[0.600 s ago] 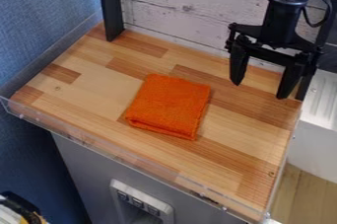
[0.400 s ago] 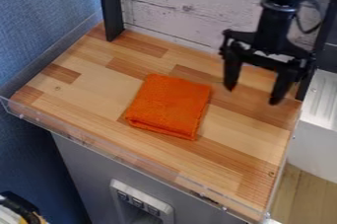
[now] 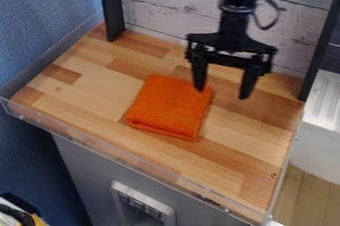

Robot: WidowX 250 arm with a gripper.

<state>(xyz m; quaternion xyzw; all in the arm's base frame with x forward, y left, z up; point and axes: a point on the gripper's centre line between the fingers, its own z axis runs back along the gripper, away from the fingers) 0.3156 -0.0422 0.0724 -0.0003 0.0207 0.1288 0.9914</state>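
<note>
A: Where is passage available?
B: Over the wooden surface [image 3: 249,143], left, right and near of the low orange cloth [image 3: 169,108].
A: Identify obstructions.
B: Far: plank wall [image 3: 169,8]. Far left: dark post [image 3: 112,8]. Far right: second post [image 3: 322,53]. Near edge: transparent guard [image 3: 86,138].

Soft light brightens the striped light-brown wooden counter [image 3: 96,93]. The textured blue wall [image 3: 43,13] darkens toward the bottom.

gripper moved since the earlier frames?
Yes: toward the picture's left, away from the right-hand black post and closer to the orange cloth. That's the gripper.
</note>
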